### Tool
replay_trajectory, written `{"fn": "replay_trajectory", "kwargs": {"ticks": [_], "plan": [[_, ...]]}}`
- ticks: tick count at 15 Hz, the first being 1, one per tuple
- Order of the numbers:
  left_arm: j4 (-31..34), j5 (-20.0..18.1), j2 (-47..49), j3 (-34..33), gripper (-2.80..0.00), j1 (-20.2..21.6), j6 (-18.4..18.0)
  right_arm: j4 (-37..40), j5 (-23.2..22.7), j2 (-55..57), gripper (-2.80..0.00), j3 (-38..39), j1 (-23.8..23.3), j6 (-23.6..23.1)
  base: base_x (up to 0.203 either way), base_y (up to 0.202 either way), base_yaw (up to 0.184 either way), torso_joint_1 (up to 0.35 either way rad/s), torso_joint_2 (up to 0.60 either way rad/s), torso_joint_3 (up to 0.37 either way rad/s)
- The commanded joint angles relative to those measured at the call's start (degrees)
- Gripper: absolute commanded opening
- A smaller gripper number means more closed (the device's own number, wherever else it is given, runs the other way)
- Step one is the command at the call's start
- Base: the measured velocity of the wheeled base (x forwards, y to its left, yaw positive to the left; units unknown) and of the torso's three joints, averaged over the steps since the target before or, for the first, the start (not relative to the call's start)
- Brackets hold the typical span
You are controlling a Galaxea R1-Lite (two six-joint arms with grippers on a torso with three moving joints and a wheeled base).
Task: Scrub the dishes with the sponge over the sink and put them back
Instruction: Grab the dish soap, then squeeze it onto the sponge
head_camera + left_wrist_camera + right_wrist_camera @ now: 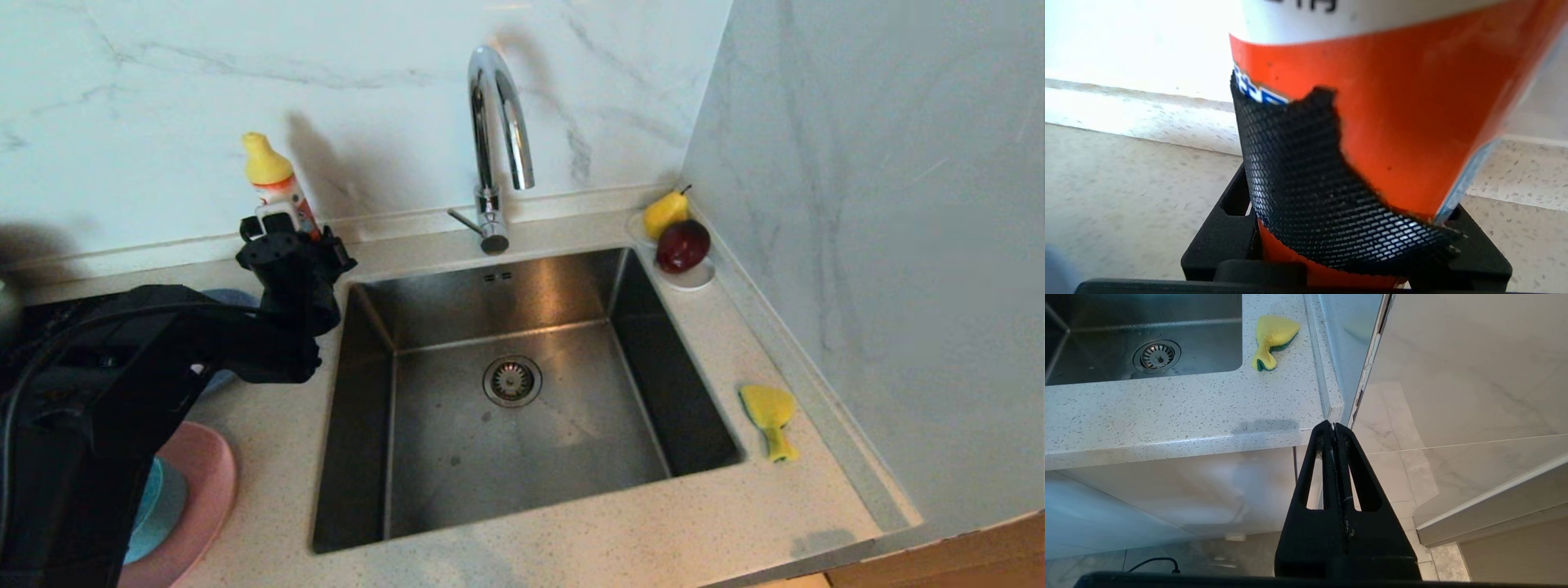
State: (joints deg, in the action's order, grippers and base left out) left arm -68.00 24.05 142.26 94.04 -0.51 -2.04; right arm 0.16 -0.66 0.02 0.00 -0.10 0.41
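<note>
The left end effector (282, 233) is clamped on the tall soap bottle (275, 181) at the table's (571, 523) back, where a slip could topple it, while the sponge (769, 415) lies unused right of the sink (522, 457).

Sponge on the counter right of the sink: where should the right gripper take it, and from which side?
Judging by its pose, grip the sponge across its broad, fanned end, coming straight down from above. It lies flat on the counter, crumpled, tapering to a thin twisted tail nearer the front edge; the tail offers little to pinch. The right gripper is shut and must open first.
</note>
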Motion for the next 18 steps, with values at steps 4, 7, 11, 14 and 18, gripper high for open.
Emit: {"fn": "replay_trajectory", "kwargs": {"ticks": [4, 7, 11, 14, 18], "plan": [[-1.17, 1.41, -7.61, -4.18, -2.80, 0.05, 0.78, 0.02, -0.04, -0.02, -2.80, 0.00, 0.01, 0.02, 0.000, 0.000, 0.000, 0.000, 0.00, 0.000], [-1.24, 1.64, -13.66, -9.74, -2.80, -0.01, 1.49, 0.02, -0.04, -0.02, -2.80, 0.00, 0.01, 0.02, 0.000, 0.000, 0.000, 0.000, 0.00, 0.000], [-0.83, 1.60, -24.36, -18.64, -2.80, -0.02, 1.54, 0.02, -0.04, -0.02, -2.80, 0.00, 0.01, 0.02, 0.000, 0.000, 0.000, 0.000, 0.00, 0.000], [-0.14, 0.91, -33.93, -27.26, -2.80, -0.02, 1.20, 0.02, -0.04, -0.02, -2.80, 0.00, 0.01, 0.02, 0.000, 0.000, 0.000, 0.000, 0.00, 0.000], [4.61, -0.88, -47.17, -35.78, -2.80, -0.02, 1.15, 0.02, -0.04, -0.02, -2.80, 0.00, 0.01, 0.02, 0.000, 0.000, 0.000, 0.000, 0.00, 0.000]]}}
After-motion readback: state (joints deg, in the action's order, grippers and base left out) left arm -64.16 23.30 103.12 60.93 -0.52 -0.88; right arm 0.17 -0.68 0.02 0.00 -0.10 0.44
